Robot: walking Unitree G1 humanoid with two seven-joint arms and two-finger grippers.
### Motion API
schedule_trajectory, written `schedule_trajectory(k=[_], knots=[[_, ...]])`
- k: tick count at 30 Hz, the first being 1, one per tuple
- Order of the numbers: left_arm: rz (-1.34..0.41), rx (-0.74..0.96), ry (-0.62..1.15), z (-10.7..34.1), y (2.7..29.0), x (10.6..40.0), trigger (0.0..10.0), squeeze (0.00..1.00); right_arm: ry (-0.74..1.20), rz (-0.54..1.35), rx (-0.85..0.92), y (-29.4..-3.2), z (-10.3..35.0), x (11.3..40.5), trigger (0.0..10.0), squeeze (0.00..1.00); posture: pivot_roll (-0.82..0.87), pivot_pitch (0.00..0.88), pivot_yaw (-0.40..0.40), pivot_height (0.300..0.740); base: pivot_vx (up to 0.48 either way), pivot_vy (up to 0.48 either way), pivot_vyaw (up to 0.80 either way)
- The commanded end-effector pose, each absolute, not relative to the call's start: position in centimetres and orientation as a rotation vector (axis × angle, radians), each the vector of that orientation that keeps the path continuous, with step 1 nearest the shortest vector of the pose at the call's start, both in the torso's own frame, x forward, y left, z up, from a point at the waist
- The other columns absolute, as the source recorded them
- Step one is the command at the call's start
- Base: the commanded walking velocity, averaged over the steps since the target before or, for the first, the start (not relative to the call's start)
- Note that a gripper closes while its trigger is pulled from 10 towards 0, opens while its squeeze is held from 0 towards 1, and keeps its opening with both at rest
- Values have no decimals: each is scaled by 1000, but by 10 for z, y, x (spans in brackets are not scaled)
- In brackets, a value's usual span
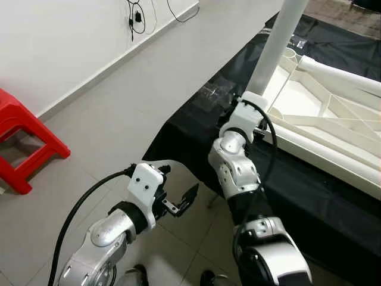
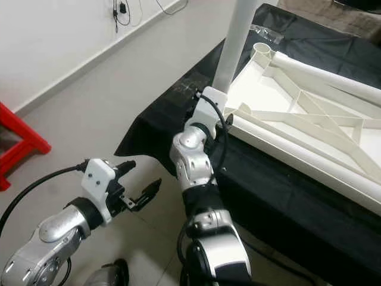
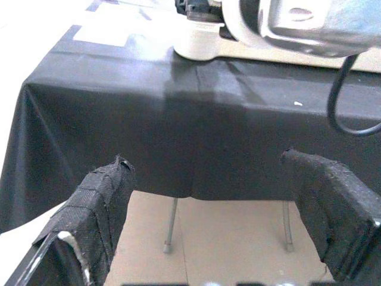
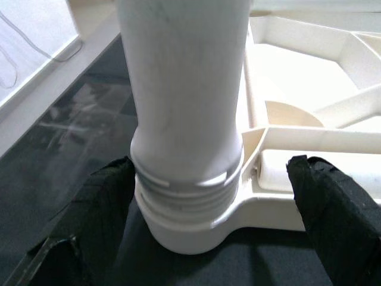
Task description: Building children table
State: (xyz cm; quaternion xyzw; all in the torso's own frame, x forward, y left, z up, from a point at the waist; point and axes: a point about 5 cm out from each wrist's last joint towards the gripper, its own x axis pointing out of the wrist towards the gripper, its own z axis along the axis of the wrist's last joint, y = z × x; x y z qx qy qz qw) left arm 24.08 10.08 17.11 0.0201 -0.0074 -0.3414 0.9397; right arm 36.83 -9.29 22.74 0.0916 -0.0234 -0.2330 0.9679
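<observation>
Pale tiled floor (image 1: 119, 119), white wall (image 1: 53, 42) with dangling cables (image 1: 138, 18), red plastic stool (image 1: 24, 140) beside the wall, black cloth (image 1: 190, 128) draped over a table

Left gripper (image 3: 220, 232), fingers (image 3: 95, 208) spread wide, faces a black cloth (image 3: 178, 131) draped over a table edge. Two thin metal legs (image 3: 171, 229) stand on the tiled floor (image 3: 226, 244) beneath. Above, the right arm's silver housing (image 3: 303, 24) and black cable (image 3: 339, 101) cross the cloth.
</observation>
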Motion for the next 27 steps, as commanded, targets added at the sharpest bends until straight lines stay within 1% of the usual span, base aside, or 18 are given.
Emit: schedule_trajectory(k=[1, 4, 5, 6, 7, 11, 12, 15, 16, 17, 22, 23, 26, 27], knots=[[-700, 47, 4, 166, 103, 240, 10000, 0, -23, -454, 174, -92, 221, 364, 10000, 0, 89, 239, -43, 740, 0, 0, 0], [-696, 49, 6, 165, 104, 241, 10000, 0, -35, -312, 111, -102, 206, 344, 10000, 0, 88, 228, -43, 740, 0, 0, 0], [-696, 49, 6, 165, 104, 241, 10000, 0, -35, -312, 111, -102, 206, 344, 10000, 0, 88, 228, -43, 740, 0, 0, 0], [-691, 51, 7, 164, 104, 241, 10000, 0, -43, -244, 93, -105, 200, 335, 10000, 0, 83, 220, -40, 740, 0, 0, 0], [-691, 51, 7, 164, 104, 241, 10000, 0, -43, -244, 93, -105, 200, 335, 10000, 0, 83, 220, -40, 740, 0, 0, 0], [-612, 52, 27, 155, 106, 238, 10000, 0, -50, -41, 29, -112, 176, 301, 10000, 0, 71, 198, -29, 740, 0, 0, 0], [-569, 66, 33, 152, 107, 237, 10000, 0, -38, -12, 19, -115, 168, 291, 10000, 0, 70, 186, -27, 740, 0, 0, 0], [-542, 76, 34, 149, 108, 236, 10000, 0, -27, 1, 15, -117, 164, 285, 10000, 0, 70, 186, -27, 740, 0, 0, 0], [-490, 74, 66, 142, 109, 233, 10000, 0, -16, 57, -20, -120, 152, 270, 10000, 0, 64, 161, -19, 740, 0, 0, -513], [-478, 71, 74, 140, 110, 232, 10000, 0, -8, 89, -31, -120, 148, 264, 10000, 0, 64, 156, -17, 740, 0, 0, -513], [-464, 54, 105, 136, 110, 230, 10000, 0, 31, 120, -33, -123, 139, 253, 10000, 0, 62, 132, -10, 740, 0, 0, -743], [-460, 43, 105, 138, 110, 231, 10000, 0, 50, 135, -20, -122, 134, 249, 10000, 0, 62, 109, -9, 740, 0, 0, -788], [-458, 35, 103, 139, 110, 233, 10000, 0, 62, 146, -11, -122, 131, 247, 10000, 0, 64, 102, -9, 740, 0, 0, -788], [-441, 23, 89, 142, 112, 237, 10000, 0, 72, 151, -10, -121, 128, 248, 10000, 0, 69, 84, -7, 740, 0, 0, -788]])
